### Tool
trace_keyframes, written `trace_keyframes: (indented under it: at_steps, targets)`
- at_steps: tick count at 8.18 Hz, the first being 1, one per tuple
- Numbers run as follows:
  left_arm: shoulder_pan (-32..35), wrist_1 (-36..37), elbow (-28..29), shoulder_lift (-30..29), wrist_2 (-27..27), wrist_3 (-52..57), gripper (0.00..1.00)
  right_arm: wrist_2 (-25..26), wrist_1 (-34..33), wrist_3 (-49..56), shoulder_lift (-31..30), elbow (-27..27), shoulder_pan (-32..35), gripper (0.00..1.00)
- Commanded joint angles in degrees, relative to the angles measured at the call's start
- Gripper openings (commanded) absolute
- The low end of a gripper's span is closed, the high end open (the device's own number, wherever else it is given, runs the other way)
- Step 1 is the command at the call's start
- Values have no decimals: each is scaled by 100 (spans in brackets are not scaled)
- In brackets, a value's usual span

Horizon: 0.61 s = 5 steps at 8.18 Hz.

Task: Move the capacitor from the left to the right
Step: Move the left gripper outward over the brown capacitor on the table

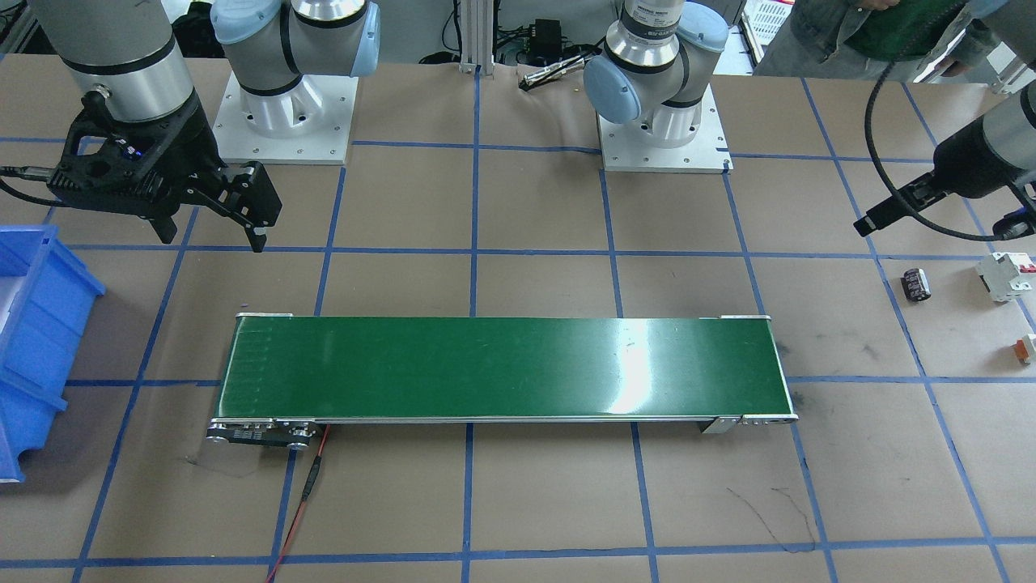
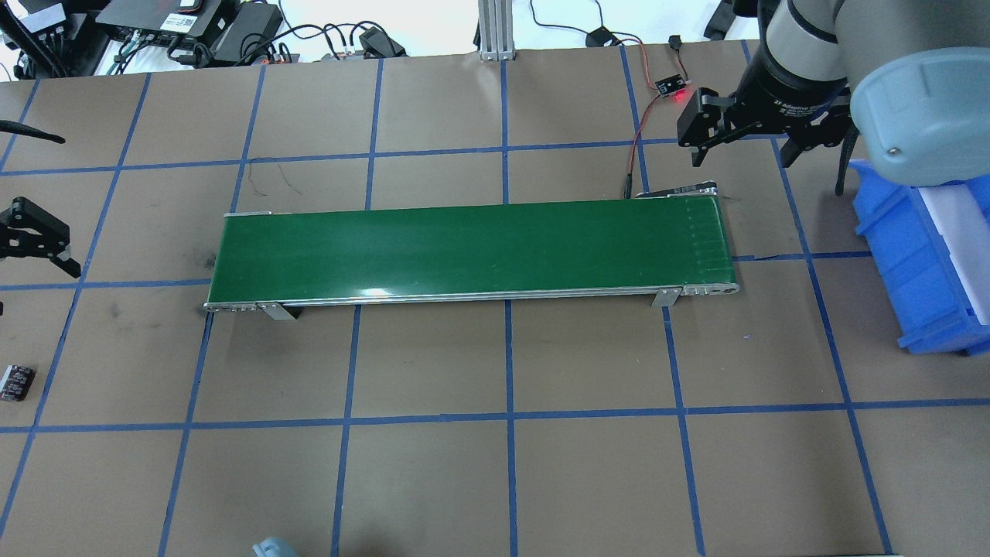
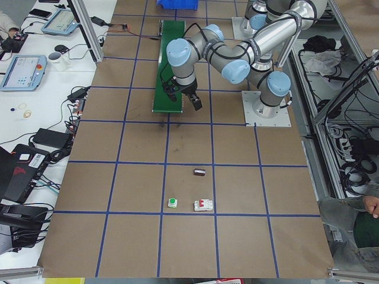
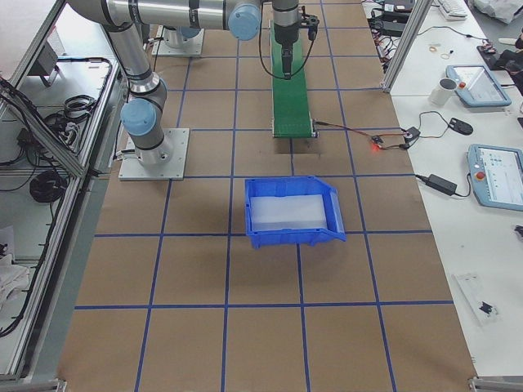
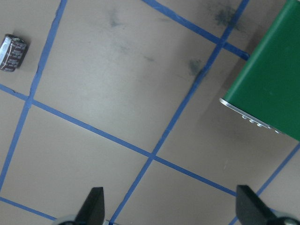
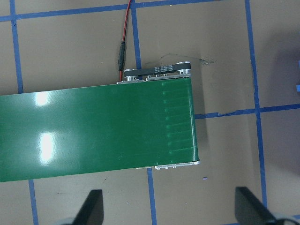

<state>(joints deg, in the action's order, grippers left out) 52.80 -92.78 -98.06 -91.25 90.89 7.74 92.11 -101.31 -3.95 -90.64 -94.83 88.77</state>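
The capacitor (image 1: 916,285), a stubby black cylinder with pale markings, lies on the brown table on my left side. It also shows in the overhead view (image 2: 15,383) and at the top left of the left wrist view (image 5: 12,52). My left gripper (image 5: 171,211) is open and empty. It hovers between the capacitor and the near end of the green conveyor belt (image 2: 464,247), apart from both. My right gripper (image 6: 171,211) is open and empty above the belt's other end (image 6: 178,126).
A white block with a red tab (image 1: 1004,275) and a small orange-and-white piece (image 1: 1026,346) lie beyond the capacitor. A blue bin (image 2: 920,263) stands past the belt's right end. A red wire (image 6: 125,28) runs from the belt's motor end.
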Motion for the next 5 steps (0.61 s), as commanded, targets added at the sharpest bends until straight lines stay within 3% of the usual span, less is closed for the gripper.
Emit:
trace_keyframes:
  at_steps: [1,5]
  targets:
    - [-638,696,-3,-427,-1,479,100,0,-3,0,-6,0,0,100]
    - [-851,2156,-169,-902,25,2711,100,-9,6,-9,-7,-9,0,100]
